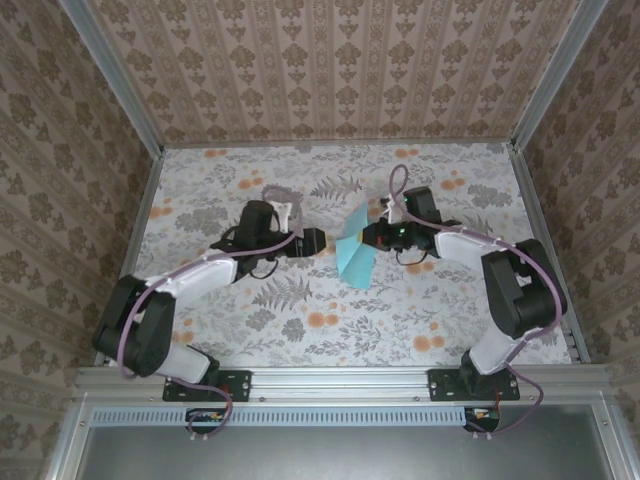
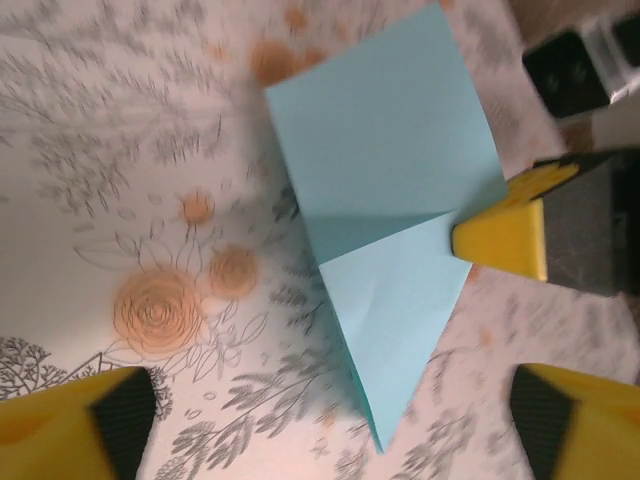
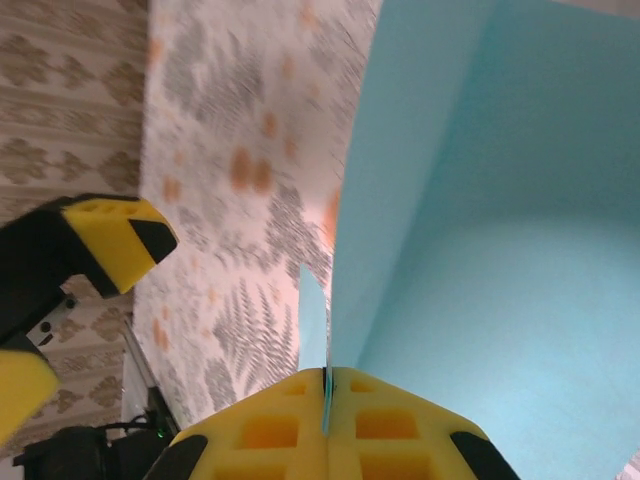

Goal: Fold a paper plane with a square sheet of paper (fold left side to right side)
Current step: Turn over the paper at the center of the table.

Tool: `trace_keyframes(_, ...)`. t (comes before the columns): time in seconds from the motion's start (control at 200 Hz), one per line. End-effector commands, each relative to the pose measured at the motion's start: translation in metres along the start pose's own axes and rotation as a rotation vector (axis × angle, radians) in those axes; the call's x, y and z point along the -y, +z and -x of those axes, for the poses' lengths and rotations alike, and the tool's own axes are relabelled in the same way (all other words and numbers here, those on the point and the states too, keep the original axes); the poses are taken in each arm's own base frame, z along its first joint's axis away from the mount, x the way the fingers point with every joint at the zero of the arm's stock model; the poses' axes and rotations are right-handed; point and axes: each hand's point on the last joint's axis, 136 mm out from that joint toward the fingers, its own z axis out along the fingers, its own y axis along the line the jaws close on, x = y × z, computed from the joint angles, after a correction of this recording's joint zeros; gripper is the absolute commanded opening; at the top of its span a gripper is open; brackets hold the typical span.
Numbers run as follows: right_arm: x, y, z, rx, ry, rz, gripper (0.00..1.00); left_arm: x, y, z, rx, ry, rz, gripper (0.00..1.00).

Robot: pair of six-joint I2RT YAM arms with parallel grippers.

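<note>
The cyan-blue sheet of paper [image 1: 355,256] is folded into a pointed, kite-like shape and hangs over mid-table, held up off the surface by my right gripper. My right gripper [image 1: 368,236] is shut on the paper's right corner. In the right wrist view its yellow pads [image 3: 270,430] pinch the paper's edge [image 3: 480,250], with the gripper [image 3: 327,400] tight on it. My left gripper [image 1: 318,242] stands open just left of the paper, holding nothing. In the left wrist view the paper [image 2: 390,190] lies ahead, its tip between my spread fingers [image 2: 80,425], and the right gripper's pad [image 2: 505,238] sits at its corner.
The tabletop [image 1: 300,320] has a floral print and patterned walls on three sides, with a metal rail [image 1: 340,380] along the near edge. Both arms reach inward from their bases, their grippers close together over the middle.
</note>
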Motion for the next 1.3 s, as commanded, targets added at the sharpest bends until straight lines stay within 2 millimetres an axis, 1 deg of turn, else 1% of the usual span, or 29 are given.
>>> trace_keyframes(0.0,-0.056,-0.034,0.040,0.126,-0.181,0.163,0.03,0.022,-0.029,0.030,0.111,-0.022,-0.106,1.00)
trace_keyframes(0.045,-0.069,-0.045,0.048,0.158,-0.214,0.201,0.04,0.035,-0.038,0.037,0.135,-0.017,-0.157,1.00)
trace_keyframes(0.06,-0.073,-0.048,0.051,0.167,-0.227,0.212,0.04,0.032,-0.044,0.045,0.159,-0.027,-0.159,1.00)
trace_keyframes(0.13,-0.094,-0.063,0.060,0.198,-0.281,0.263,0.04,0.047,-0.058,0.060,0.201,-0.018,-0.224,1.00)
trace_keyframes(0.18,-0.110,-0.072,0.064,0.209,-0.317,0.303,0.04,0.067,-0.066,0.066,0.199,0.006,-0.309,1.00)
trace_keyframes(0.295,-0.148,-0.091,0.073,0.230,-0.390,0.404,0.04,0.103,-0.077,0.080,0.203,0.044,-0.453,1.00)
trace_keyframes(0.355,-0.166,-0.101,0.076,0.239,-0.420,0.446,0.04,0.114,-0.078,0.085,0.199,0.059,-0.491,1.00)
trace_keyframes(0.425,-0.181,-0.109,0.078,0.249,-0.445,0.473,0.05,0.128,-0.079,0.088,0.191,0.087,-0.527,1.00)
trace_keyframes(0.495,-0.195,-0.114,0.078,0.253,-0.470,0.496,0.05,0.132,-0.078,0.093,0.190,0.104,-0.540,1.00)
trace_keyframes(0.505,-0.196,-0.114,0.077,0.252,-0.472,0.499,0.05,0.140,-0.076,0.088,0.173,0.112,-0.557,1.00)
trace_keyframes(0.515,-0.199,-0.115,0.077,0.253,-0.476,0.503,0.05,0.143,-0.075,0.087,0.166,0.114,-0.562,1.00)
trace_keyframes(0.63,-0.215,-0.118,0.074,0.246,-0.498,0.543,0.05,0.155,-0.071,0.087,0.149,0.131,-0.598,1.00)
trace_keyframes(0.68,-0.219,-0.118,0.073,0.245,-0.499,0.557,0.05,0.159,-0.070,0.088,0.148,0.136,-0.608,1.00)
trace_keyframes(0.79,-0.227,-0.121,0.070,0.246,-0.503,0.583,0.05,0.161,-0.069,0.090,0.150,0.136,-0.613,0.98)
trace_keyframes(0.895,-0.228,-0.119,0.067,0.237,-0.494,0.591,0.05,0.165,-0.071,0.092,0.162,0.138,-0.640,0.92)
trace_keyframes(0.97,-0.224,-0.117,0.067,0.235,-0.482,0.587,0.05,0.168,-0.075,0.095,0.180,0.142,-0.664,0.84)
trace_keyframes(1.03,-0.222,-0.116,0.065,0.232,-0.474,0.583,0.05,0.170,-0.077,0.096,0.191,0.144,-0.673,0.75)
trace_keyframes(1.06,-0.221,-0.115,0.065,0.229,-0.471,0.583,0.05,0.171,-0.078,0.097,0.193,0.147,-0.677,0.72)
trace_keyframes(1.205,-0.215,-0.111,0.063,0.229,-0.454,0.569,0.06,0.172,-0.081,0.097,0.204,0.147,-0.678,0.51)
trace_keyframes(1.295,-0.209,-0.108,0.062,0.228,-0.442,0.559,0.06,0.171,-0.083,0.097,0.214,0.148,-0.671,0.41)
